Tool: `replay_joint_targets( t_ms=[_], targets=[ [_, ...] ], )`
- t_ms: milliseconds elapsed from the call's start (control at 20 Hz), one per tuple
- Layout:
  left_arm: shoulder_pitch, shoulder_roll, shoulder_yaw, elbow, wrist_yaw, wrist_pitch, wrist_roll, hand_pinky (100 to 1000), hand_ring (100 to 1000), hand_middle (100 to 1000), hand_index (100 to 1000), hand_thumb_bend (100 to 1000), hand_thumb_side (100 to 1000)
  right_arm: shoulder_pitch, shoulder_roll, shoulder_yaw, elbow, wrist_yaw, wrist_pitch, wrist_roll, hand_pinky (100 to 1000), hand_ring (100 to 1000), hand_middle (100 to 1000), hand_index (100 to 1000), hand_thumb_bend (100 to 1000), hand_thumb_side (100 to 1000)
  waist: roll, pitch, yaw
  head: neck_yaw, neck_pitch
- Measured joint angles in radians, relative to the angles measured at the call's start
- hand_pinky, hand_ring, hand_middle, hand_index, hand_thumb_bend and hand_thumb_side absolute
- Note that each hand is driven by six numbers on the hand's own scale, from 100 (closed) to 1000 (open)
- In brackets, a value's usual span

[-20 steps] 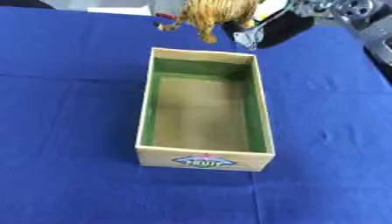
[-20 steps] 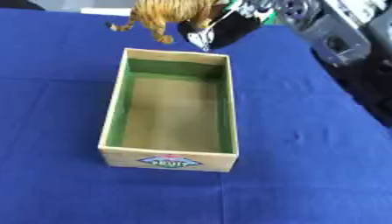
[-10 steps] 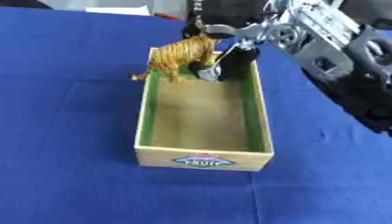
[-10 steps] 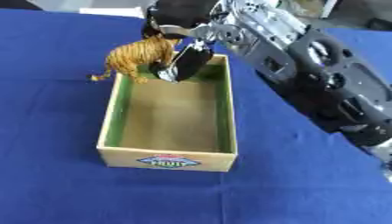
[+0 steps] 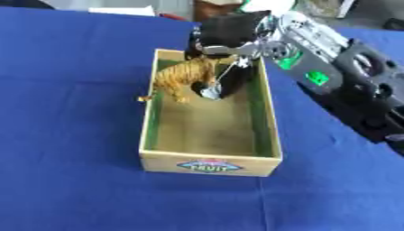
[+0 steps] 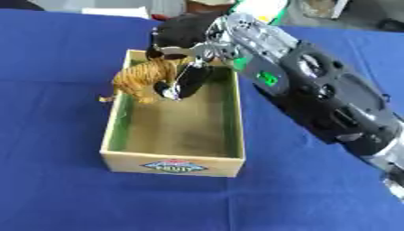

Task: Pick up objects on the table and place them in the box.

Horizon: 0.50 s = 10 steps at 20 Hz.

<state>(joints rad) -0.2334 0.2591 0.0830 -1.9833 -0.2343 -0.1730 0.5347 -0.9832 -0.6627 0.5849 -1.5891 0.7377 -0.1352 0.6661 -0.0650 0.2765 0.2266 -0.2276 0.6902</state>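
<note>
A toy tiger, orange with dark stripes, hangs inside the far half of the open cardboard box, its tail sticking out over the left wall. My right hand reaches in from the upper right over the box's far end, its fingers curled on the tiger's front end. The box has green inner walls, a bare brown floor and a fruit label on its near side. My left hand shows in no view.
The box stands on a blue tablecloth that spreads on all sides. My right forearm crosses the cloth to the right of the box. Some clutter lies beyond the table's far edge.
My right hand has carried the tiger from beyond the box's far end down into the box, and the arm has stretched further over it.
</note>
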Motion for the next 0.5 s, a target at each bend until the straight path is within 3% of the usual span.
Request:
replay_joint_targets(
  t_ms=[500],
  targets=[
    [0.002, -0.004, 0.000, 0.000, 0.000, 0.001, -0.002, 503, 558, 538, 685, 100, 460, 0.041, -0.002, 0.001, 0.031, 0.000, 0.002, 0.010, 770, 697, 444, 528, 100, 483, 0.000, 0.001, -0.002, 0.001, 0.000]
  ],
)
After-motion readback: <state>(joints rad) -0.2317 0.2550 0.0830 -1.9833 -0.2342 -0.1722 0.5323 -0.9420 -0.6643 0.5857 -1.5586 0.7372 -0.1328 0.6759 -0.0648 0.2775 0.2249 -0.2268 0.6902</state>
